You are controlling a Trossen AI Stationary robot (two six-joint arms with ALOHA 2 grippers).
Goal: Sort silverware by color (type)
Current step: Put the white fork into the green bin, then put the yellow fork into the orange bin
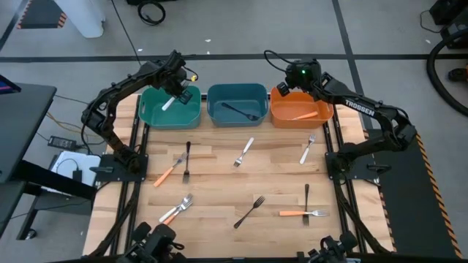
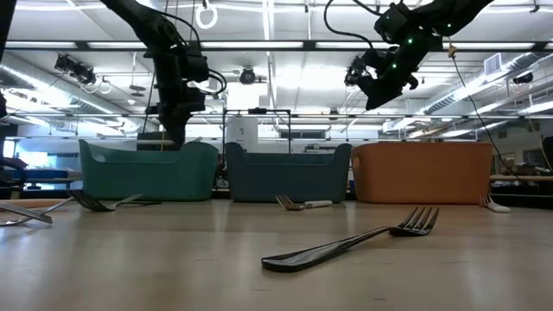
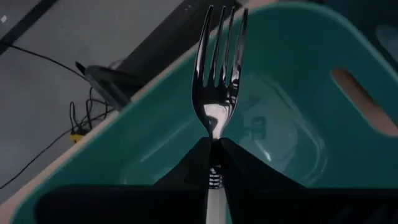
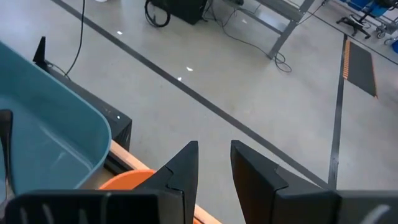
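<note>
We are holding a silver fork [image 3: 219,74] clamped between the left gripper's [image 1: 178,93] fingers, hanging over the teal bin [image 1: 150,115]. Our right gripper [image 1: 287,86] is hovering above the back edge of the orange bin [image 1: 279,113], fingers parted and gripping nothing. A black fork [image 1: 238,111] is lying in the blue bin [image 1: 216,114], an orange piece [image 1: 303,115] in the orange bin, and the other forks [image 1: 249,211] are lying scattered on the table [image 1: 219,183].
</note>
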